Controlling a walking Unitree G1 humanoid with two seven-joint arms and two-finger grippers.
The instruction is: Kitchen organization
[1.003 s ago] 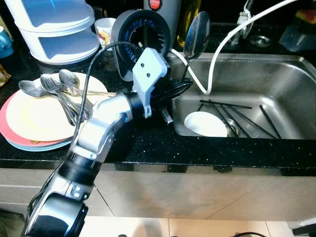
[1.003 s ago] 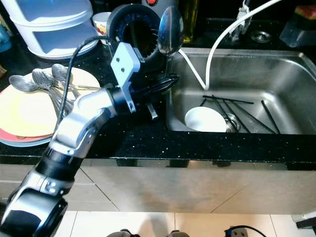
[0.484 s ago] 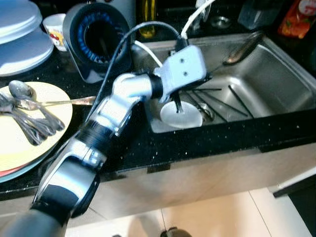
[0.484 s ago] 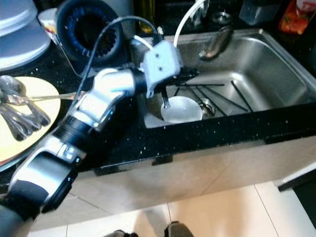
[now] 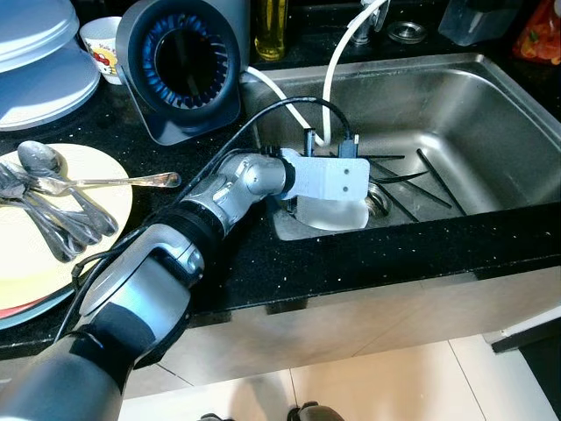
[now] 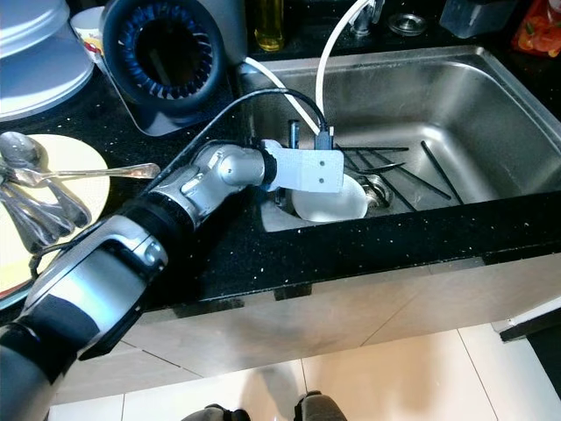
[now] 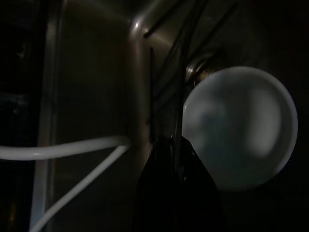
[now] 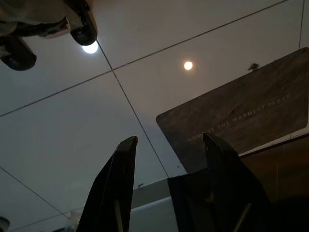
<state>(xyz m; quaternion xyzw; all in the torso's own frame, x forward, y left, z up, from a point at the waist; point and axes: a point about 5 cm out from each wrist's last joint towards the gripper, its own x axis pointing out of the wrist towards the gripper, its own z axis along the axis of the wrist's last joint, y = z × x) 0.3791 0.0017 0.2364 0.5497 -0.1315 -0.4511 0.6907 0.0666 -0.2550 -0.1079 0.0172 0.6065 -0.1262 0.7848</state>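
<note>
While the left arm is reaching over the counter edge into the sink (image 5: pixel 491 105) at the centre of the head view, the left gripper (image 7: pixel 176 145) is hanging just above the white bowl (image 7: pixel 241 128) on the sink floor, fingers pressed together around what looks like a thin dark utensil handle (image 7: pixel 179 104), though it's too dark to be sure. The plate (image 5: pixel 96 189) with the spoons (image 5: pixel 53 197) is sitting at the left edge, and the black fan (image 5: pixel 184 66) is standing upper left. The right gripper (image 8: pixel 169 159) is hanging with its fingers spread apart, pointing at tiled floor.
</note>
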